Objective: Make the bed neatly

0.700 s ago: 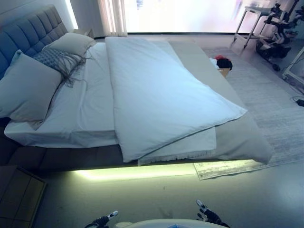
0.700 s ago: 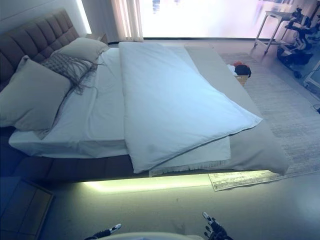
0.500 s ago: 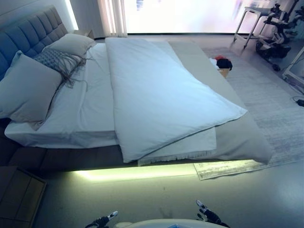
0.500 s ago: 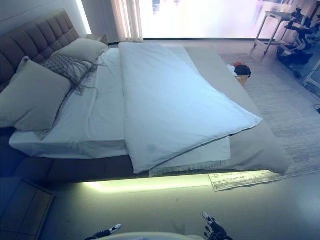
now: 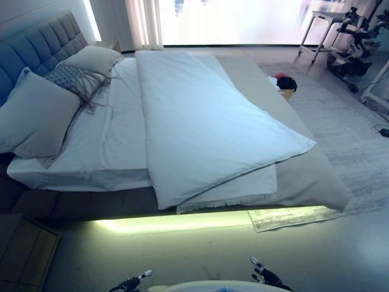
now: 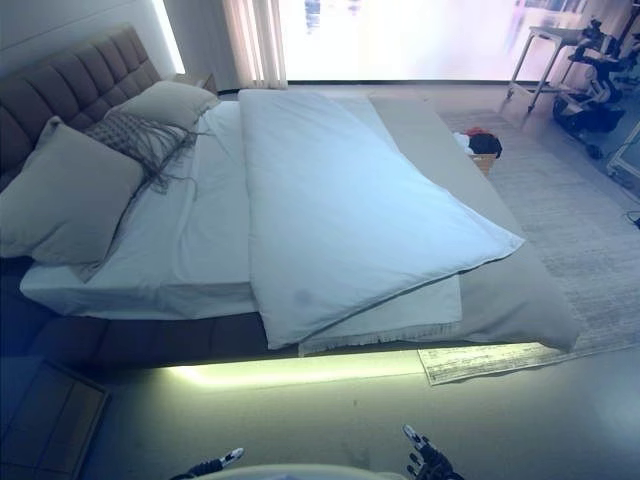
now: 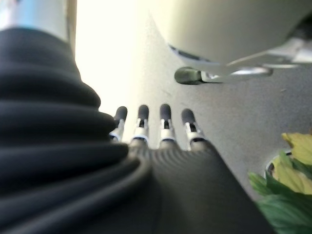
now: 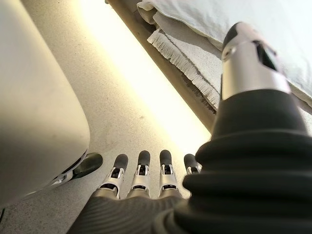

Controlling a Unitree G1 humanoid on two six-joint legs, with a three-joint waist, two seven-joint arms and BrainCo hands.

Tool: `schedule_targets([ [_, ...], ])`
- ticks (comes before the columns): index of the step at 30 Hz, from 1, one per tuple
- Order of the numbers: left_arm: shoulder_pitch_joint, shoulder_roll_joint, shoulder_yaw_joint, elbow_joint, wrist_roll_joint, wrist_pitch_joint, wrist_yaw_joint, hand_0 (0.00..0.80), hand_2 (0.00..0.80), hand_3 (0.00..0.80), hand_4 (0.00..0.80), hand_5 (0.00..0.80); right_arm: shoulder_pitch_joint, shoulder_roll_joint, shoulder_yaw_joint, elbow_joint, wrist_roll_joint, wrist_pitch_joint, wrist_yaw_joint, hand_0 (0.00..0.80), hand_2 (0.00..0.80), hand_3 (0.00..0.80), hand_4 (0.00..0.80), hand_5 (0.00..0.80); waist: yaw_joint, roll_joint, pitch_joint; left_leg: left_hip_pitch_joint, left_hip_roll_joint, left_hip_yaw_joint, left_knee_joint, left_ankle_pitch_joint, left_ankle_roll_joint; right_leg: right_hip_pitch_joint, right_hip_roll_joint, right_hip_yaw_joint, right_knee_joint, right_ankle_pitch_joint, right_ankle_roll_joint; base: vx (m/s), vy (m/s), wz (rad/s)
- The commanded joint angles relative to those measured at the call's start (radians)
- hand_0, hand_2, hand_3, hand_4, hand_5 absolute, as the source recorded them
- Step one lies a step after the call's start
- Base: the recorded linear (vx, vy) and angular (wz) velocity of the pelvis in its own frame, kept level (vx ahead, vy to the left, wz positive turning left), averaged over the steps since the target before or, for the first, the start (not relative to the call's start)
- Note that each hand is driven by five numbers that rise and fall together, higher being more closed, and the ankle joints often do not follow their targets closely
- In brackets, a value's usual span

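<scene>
Both hands, left [image 5: 135,281] and right [image 5: 262,275], hang empty with straight fingers, short of the bed [image 5: 103,140]; duvet [image 5: 200,121] lies askew.

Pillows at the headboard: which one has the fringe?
The middle one, the grey cushion between the two plain pillows. It lies against the far pillow's near end. The big near pillow is bare.

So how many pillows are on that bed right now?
3, all at the headboard end: a large plain pillow nearest, a fringed grey cushion behind it, another plain pillow farthest back. More could lie underneath.
</scene>
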Motion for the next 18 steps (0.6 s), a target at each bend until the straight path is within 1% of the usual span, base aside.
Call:
schedule_targets([
  [1,-0.077,-0.056,0.011,0.066,-0.021,-0.016,0.003,0.000,0.000,0.000,0.000,0.000,-0.098,0.013,0.006,0.045,0.041,0.019,0.031,0.000,0.000,0.000,0.000,0.000,-0.003,-0.009,0.041,0.013,-0.053,-0.022,0.001,-0.045,0.032,-0.019,0.004,-0.044,0.003,0.057,0.044,0.000,0.000,0.00],
  [7,-0.079,-0.051,0.014,0.072,-0.004,-0.007,0.022,0.000,0.000,0.000,0.000,0.000,-0.095,0.015,0.014,0.044,0.048,0.018,0.035,0.000,0.000,0.000,0.000,0.000,-0.006,-0.016,0.047,0.008,-0.047,-0.024,0.001,-0.042,0.032,-0.027,0.018,-0.033,0.003,0.055,0.039,0.034,-0.072,0.00],
  [10,-0.083,-0.047,0.016,0.076,0.012,0.005,0.028,0.000,0.000,0.000,0.000,0.000,-0.095,0.018,0.015,0.043,0.070,0.020,0.037,0.000,0.000,0.000,0.000,0.000,-0.013,-0.017,0.050,0.009,-0.040,-0.019,0.001,-0.035,0.032,-0.030,0.029,-0.026,0.004,0.053,0.030,0.033,-0.099,-0.02],
  [12,-0.089,-0.046,0.017,0.077,0.007,0.013,0.034,0.000,0.000,0.000,0.000,0.000,-0.097,0.016,0.016,0.043,0.074,0.024,0.047,0.000,0.000,0.000,0.000,0.000,-0.018,-0.017,0.062,0.003,-0.032,-0.010,0.031,-0.028,0.028,-0.040,0.034,-0.025,0.031,0.042,0.019,-0.018,-0.104,-0.08],
  [14,-0.100,-0.044,0.029,0.073,-0.017,0.010,0.053,0.000,0.000,0.000,0.000,0.000,-0.106,0.004,0.019,0.039,0.060,0.033,0.053,0.000,0.000,0.000,0.000,0.000,-0.020,-0.038,0.100,-0.083,-0.022,0.015,0.253,-0.073,0.031,-0.076,0.014,-0.048,0.100,0.016,-0.013,-0.082,-0.120,-0.15],
  [15,-0.102,-0.045,0.034,0.074,-0.029,0.011,0.060,0.000,0.000,0.000,0.000,0.000,-0.110,-0.001,0.020,0.037,0.050,0.039,0.043,0.000,0.000,0.000,0.000,0.000,-0.017,-0.041,0.112,-0.123,-0.020,0.009,0.329,-0.073,0.027,-0.083,0.011,-0.053,0.113,0.010,-0.025,-0.048,-0.091,-0.27],
  [16,-0.099,-0.048,0.044,0.078,-0.045,0.005,0.060,0.000,0.000,0.000,0.000,0.000,-0.114,-0.011,0.020,0.032,0.034,0.046,0.024,0.000,0.000,0.000,0.000,0.000,-0.001,-0.043,0.138,-0.208,-0.028,-0.021,0.436,-0.015,0.007,-0.080,0.012,-0.048,0.124,0.007,-0.040,-0.002,-0.046,-0.32],
  [17,-0.097,-0.050,0.048,0.080,-0.056,0.003,0.060,0.000,0.000,0.000,0.000,0.000,-0.115,-0.016,0.020,0.030,0.026,0.050,0.013,0.000,0.000,0.000,0.000,0.000,0.005,-0.037,0.147,-0.247,-0.031,-0.042,0.464,0.010,-0.003,-0.078,0.020,-0.043,0.128,0.004,-0.043,0.076,0.022,-0.33],
  [18,-0.082,-0.056,0.064,0.084,-0.071,-0.007,0.053,0.000,0.000,0.000,0.000,0.000,-0.119,-0.034,0.018,0.031,0.008,0.057,0.000,0.000,0.000,0.000,0.000,0.000,0.028,-0.021,0.173,-0.325,-0.045,-0.077,0.472,0.093,-0.024,-0.057,0.034,-0.009,0.130,-0.004,-0.044,0.156,0.069,-0.31],
])
